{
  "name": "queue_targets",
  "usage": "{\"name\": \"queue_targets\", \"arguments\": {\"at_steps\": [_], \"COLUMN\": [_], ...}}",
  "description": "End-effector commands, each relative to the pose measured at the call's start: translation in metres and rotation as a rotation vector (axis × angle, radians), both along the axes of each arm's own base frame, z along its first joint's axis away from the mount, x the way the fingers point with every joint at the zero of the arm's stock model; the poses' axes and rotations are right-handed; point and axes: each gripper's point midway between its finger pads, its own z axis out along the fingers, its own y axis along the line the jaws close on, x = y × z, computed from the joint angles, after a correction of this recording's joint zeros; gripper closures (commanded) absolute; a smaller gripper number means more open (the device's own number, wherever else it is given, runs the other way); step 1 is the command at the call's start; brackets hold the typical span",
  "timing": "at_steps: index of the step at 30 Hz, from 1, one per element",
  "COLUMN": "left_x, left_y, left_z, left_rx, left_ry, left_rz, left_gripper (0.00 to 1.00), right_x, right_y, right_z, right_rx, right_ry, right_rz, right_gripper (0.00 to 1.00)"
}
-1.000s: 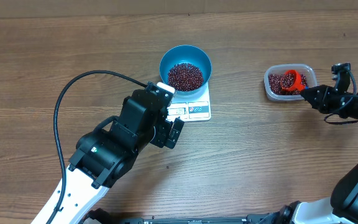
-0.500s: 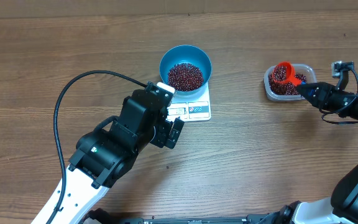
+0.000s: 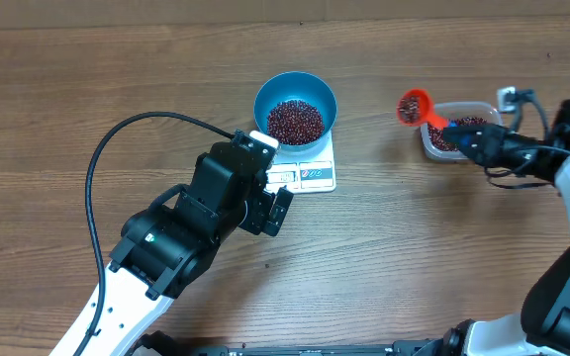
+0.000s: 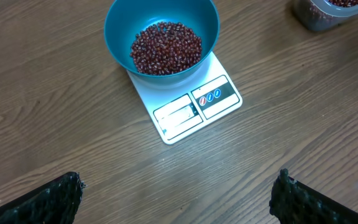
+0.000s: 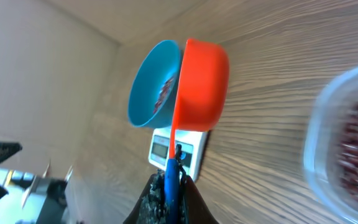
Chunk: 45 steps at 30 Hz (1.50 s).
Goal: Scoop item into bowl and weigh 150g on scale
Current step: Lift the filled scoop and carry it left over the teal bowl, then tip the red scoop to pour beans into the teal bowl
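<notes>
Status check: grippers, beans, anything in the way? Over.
Left gripper open, hanging short of scale. Right gripper shut on scoop, just off tub, bowl side. Beans in bowl on scale. Bare table between scoop and bowl.

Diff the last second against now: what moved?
The right gripper, jaws shut on the orange scoop, lifted it out of the clear tub and carried it left toward the blue bowl; it is now past the tub's left edge. Left arm, bowl, beans and scale did not move.
</notes>
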Motion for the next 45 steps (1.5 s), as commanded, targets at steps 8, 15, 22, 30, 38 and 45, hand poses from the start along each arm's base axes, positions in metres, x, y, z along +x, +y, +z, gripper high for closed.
{"name": "queue_targets", "arguments": {"at_steps": [8, 15, 22, 30, 38, 45], "left_x": [0.003, 0.003, 0.003, 0.003, 0.003, 0.003], "left_y": [0.002, 0.002, 0.002, 0.002, 0.002, 0.002], "left_z": [0.002, 0.002, 0.002, 0.002, 0.002, 0.002], "left_rx": [0.012, 0.012, 0.012, 0.012, 0.012, 0.012], "left_ry": [-0.012, -0.012, -0.012, -0.012, -0.012, -0.012], "left_rz": [0.0, 0.0, 0.0, 0.0, 0.0, 0.0], "left_gripper": [0.01, 0.0, 0.0, 0.0, 0.01, 0.0], "right_x": [0.0, 0.011, 0.018, 0.02, 0.032, 0.045], "right_y": [0.08, 0.12, 0.143, 0.161, 0.16, 0.148], "right_z": [0.008, 0.022, 0.027, 0.017, 0.01, -0.001], "right_rx": [0.024, 0.044, 0.034, -0.043, -0.119, -0.221], "right_ry": [-0.057, -0.104, -0.116, -0.124, -0.148, -0.149], "right_rz": [0.213, 0.271, 0.281, 0.278, 0.23, 0.147], "right_gripper": [0.96, 0.96, 0.96, 0.96, 0.96, 0.96]}}
